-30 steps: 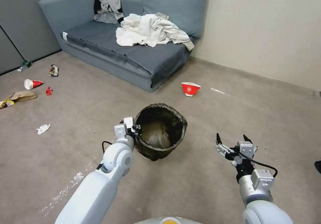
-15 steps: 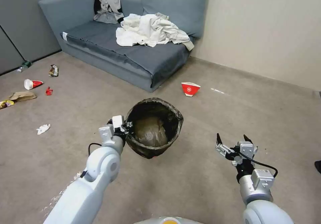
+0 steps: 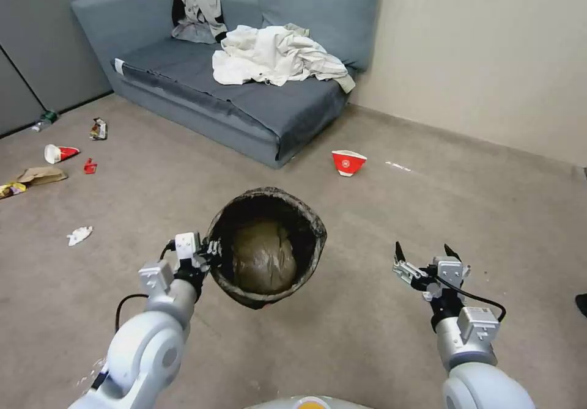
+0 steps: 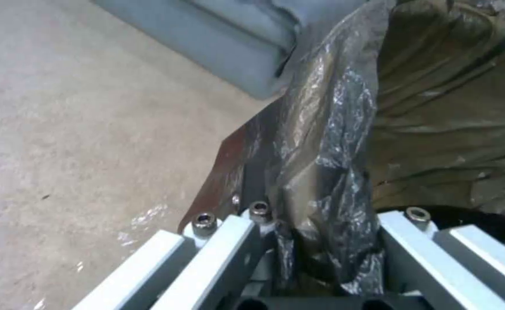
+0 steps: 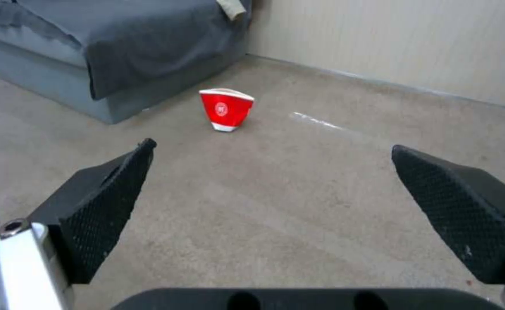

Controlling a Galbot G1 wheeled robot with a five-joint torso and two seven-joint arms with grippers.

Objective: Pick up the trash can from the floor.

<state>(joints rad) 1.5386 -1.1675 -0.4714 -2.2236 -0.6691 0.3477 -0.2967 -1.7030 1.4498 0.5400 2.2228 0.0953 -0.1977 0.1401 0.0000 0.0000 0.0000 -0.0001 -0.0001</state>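
The trash can [image 3: 264, 256], lined with a crinkled dark bag, hangs in front of me above the beige floor [image 3: 373, 213], its mouth tipped toward my head camera. My left gripper [image 3: 210, 257] is shut on the can's left rim. In the left wrist view the bag-covered rim [image 4: 327, 137] is pinched between the pale fingers of the left gripper [image 4: 315, 234]. My right gripper [image 3: 425, 254] hovers low to the right of the can, open and holding nothing. The right wrist view shows the right gripper [image 5: 272, 148] with its black pads spread wide over bare carpet.
A grey sofa [image 3: 244, 91] with heaped clothes stands behind the can. A red-and-white paper bowl [image 3: 348, 162] lies near the sofa's corner and shows as the bowl [image 5: 225, 109] ahead of the right gripper. Litter [image 3: 60, 153] is scattered far left. A wall [image 3: 477, 54] runs along the right.
My left arm has pulled back toward me and to the left, bringing the trash can up and nearer. The right arm has stayed still.
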